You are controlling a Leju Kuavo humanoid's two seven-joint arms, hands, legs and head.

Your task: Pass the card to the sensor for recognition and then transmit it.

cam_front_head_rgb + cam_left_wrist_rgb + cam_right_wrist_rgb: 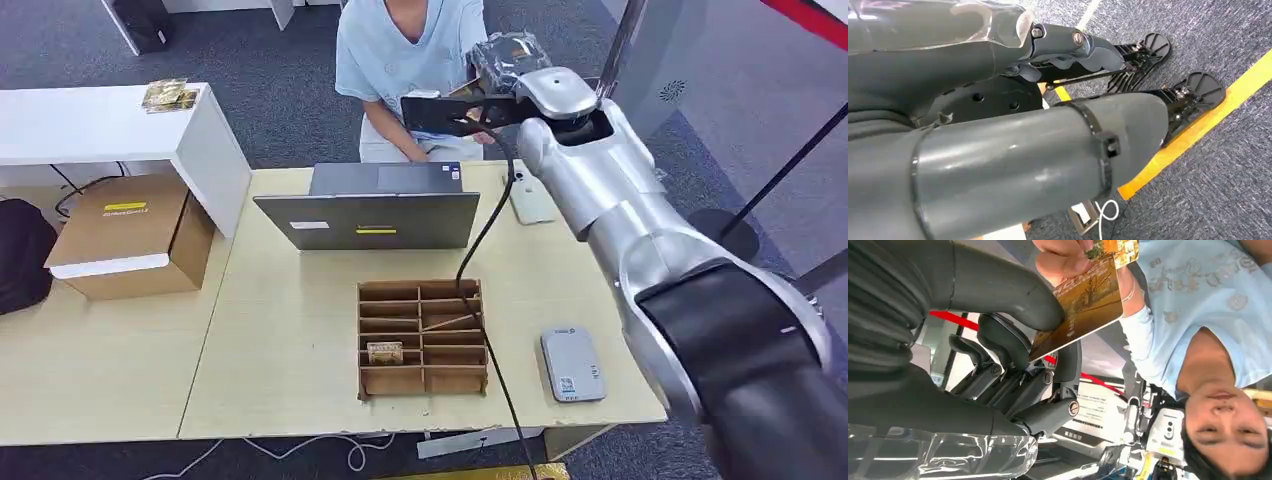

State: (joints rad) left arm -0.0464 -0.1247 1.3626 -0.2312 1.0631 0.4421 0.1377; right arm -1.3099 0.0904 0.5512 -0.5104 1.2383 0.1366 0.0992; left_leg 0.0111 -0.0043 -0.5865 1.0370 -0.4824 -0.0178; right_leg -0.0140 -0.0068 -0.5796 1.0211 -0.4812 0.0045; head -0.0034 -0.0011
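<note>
While right robot hand (1013,340) pinches card (1083,310), laptop (370,215) sits on table (290,350).

The right arm (640,230) is silver with glossy rounded shells and a black lower segment; a black cable (487,300) trails from it. The right hand (1013,340) has a ribbed grey cover, thick grey thumb, darker fingers (998,372) with bright screws, perhaps under clear plastic wrap.
</note>
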